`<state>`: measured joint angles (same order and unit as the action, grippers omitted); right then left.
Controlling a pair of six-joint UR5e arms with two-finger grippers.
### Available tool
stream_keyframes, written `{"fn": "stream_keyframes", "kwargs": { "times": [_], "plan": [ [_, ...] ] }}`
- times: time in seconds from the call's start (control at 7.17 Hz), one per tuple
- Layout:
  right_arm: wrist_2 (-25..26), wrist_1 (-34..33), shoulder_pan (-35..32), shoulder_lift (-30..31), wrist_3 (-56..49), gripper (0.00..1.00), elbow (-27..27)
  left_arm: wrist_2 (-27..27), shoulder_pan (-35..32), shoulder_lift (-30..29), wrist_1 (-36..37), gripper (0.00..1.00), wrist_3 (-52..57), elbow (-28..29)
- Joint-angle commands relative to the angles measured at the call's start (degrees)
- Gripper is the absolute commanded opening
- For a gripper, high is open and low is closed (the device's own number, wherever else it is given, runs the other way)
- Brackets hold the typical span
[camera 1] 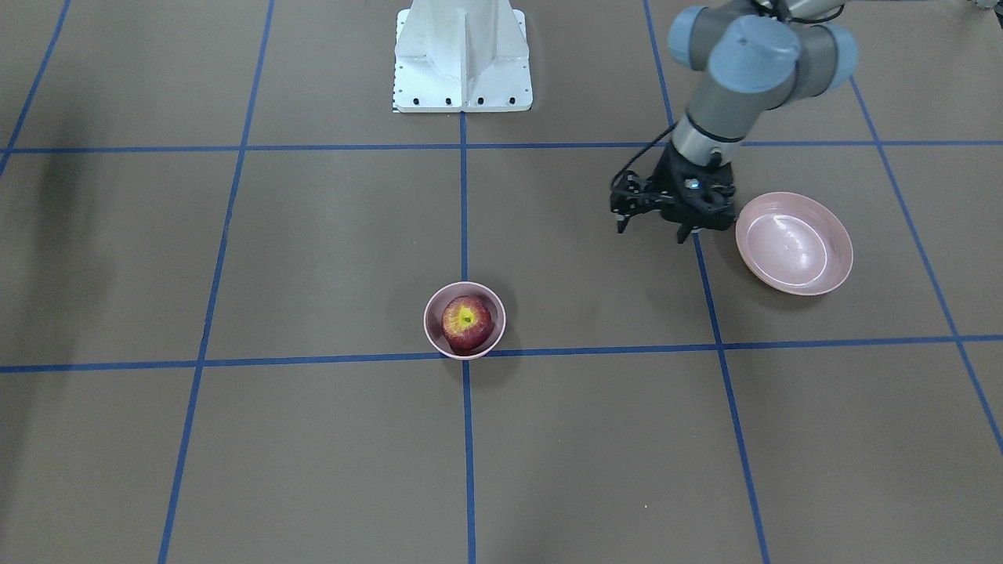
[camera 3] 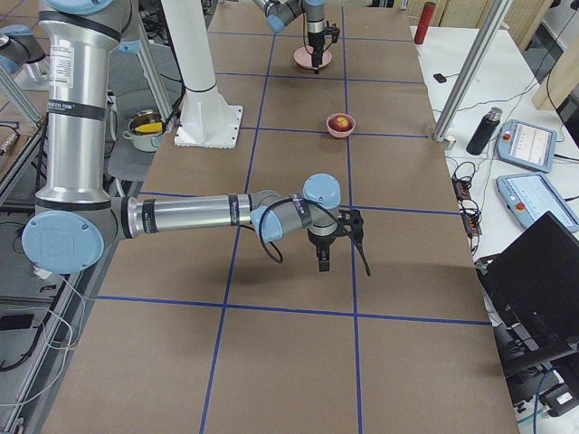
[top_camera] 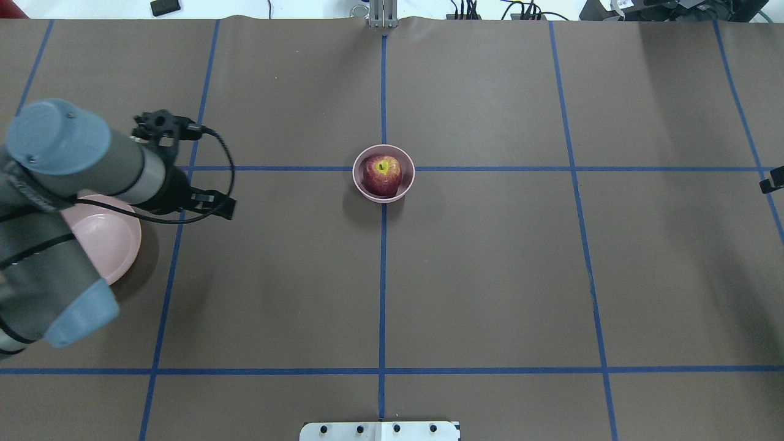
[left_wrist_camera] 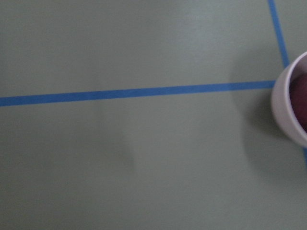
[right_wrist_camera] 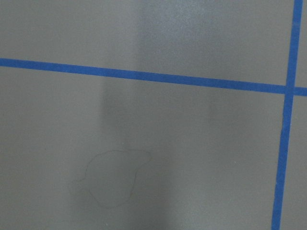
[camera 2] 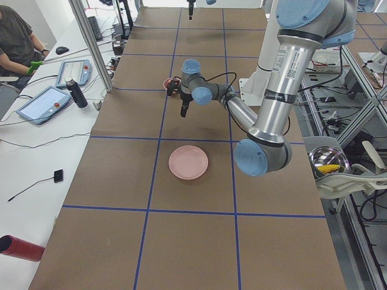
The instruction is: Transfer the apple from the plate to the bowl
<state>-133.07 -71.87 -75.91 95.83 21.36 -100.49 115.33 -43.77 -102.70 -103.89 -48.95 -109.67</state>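
The dark-red apple (camera 1: 467, 321) with its yellow-green stem patch sits inside the small deep pink bowl (camera 1: 428, 313) at the table's centre; it also shows in the overhead view (top_camera: 382, 174). The wide shallow pink plate (camera 1: 793, 244) lies empty on my left side. My left gripper (camera 1: 705, 229) hangs above the table just beside the plate's edge, well away from the bowl. It holds nothing and its jaws look spread. The bowl's rim (left_wrist_camera: 288, 103) shows at the right edge of the left wrist view. My right gripper (camera 3: 323, 264) hovers over bare table far from both; I cannot tell its jaw state.
The white robot base (camera 1: 462, 55) stands at the table's near edge. Blue tape lines (top_camera: 383, 275) grid the brown table cover. Tablets and a bottle (camera 2: 77, 93) lie on a side bench beyond the table's far edge.
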Motion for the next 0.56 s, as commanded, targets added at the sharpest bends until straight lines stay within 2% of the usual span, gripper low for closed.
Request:
{"fn": "stream_keyframes", "kwargs": {
  "times": [0.0,0.14,0.28,0.42],
  "plan": [
    [-3.22,-1.69,-3.97,-0.29,-1.75,1.00,-0.24,7.51,-13.82,12.29,0.00,0.97,22.02,-1.51],
    [-3.86,-5.27,-6.07,-0.81,-4.98,1.00,-0.84,10.41,-20.67,16.00,0.52,0.97,32.41,-1.68],
    [-3.87,-9.13,-7.74,-0.99,-10.84,1.00,-0.76,12.18,-26.66,17.17,2.70,0.98,38.60,-0.99],
    [-3.26,-12.56,-9.59,-2.56,-15.86,1.00,-0.24,12.37,-29.24,16.57,8.64,0.97,41.89,-0.55]
  ]
}}
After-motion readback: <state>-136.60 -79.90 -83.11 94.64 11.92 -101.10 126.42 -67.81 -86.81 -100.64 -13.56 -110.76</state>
